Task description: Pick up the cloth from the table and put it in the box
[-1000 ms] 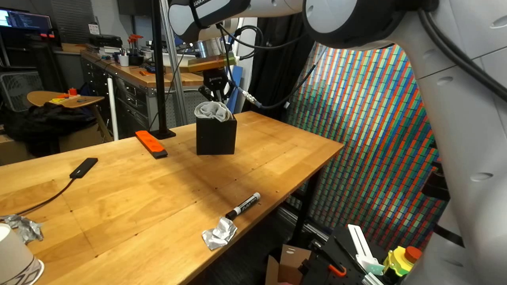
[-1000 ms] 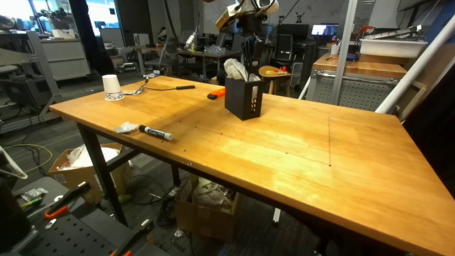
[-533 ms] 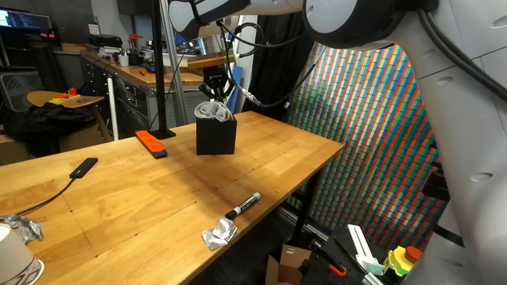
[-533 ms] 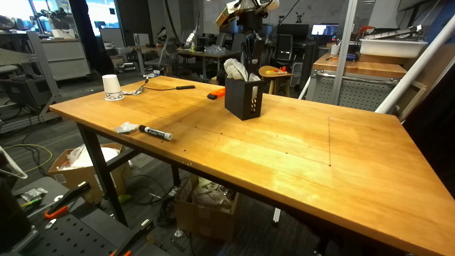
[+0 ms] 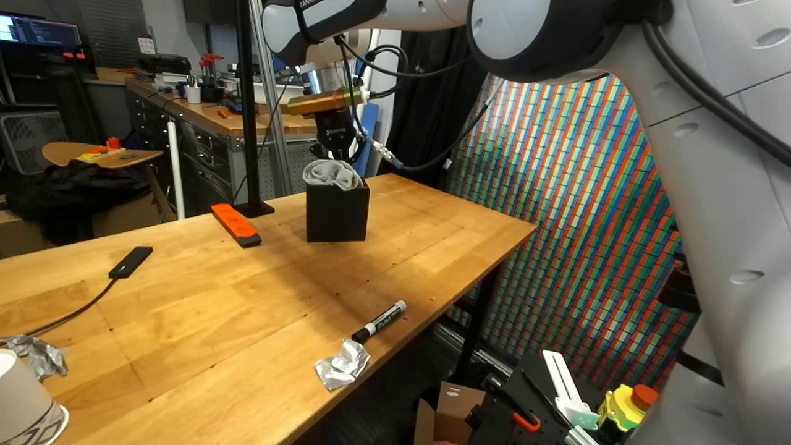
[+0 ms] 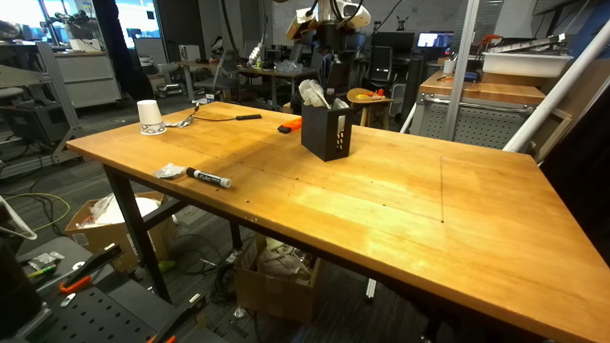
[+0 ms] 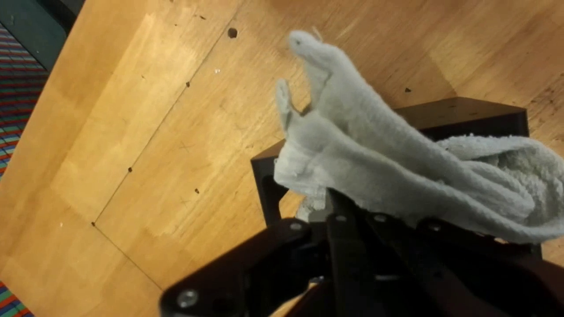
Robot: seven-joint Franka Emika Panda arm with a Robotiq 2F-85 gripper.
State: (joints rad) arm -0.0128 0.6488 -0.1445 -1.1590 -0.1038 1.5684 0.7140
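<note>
The cloth (image 7: 387, 163) sat bunched in the mouth of the box (image 5: 337, 213), poking past its rim, probably too bulky to sink. I had the jaws together there, presumably for tamping it.

Your Panda arm (image 5: 692, 198) is smooth and pale grey, with rounded links (image 5: 420, 17), thin seams (image 5: 672, 118) and black joint sections (image 5: 565, 40); a round, pale cap (image 5: 510, 28) is set into one of them. On the right, shallow oval recesses (image 5: 747, 276) dot the surface, and thick black cabling (image 5: 689, 77) runs along its side. Farther off you have a silver wrist cylinder (image 5: 325, 79), an amber-coloured plate (image 5: 318, 102) and thin, looping black cables (image 5: 408, 75), one of them with a silvery connector (image 5: 384, 151). Below sits a black housing (image 5: 334, 120) with pale lettering (image 5: 336, 131) too small to read. Your fingers (image 7: 346, 251) are black as well, studded with round silvery screw heads (image 7: 188, 298).
</note>
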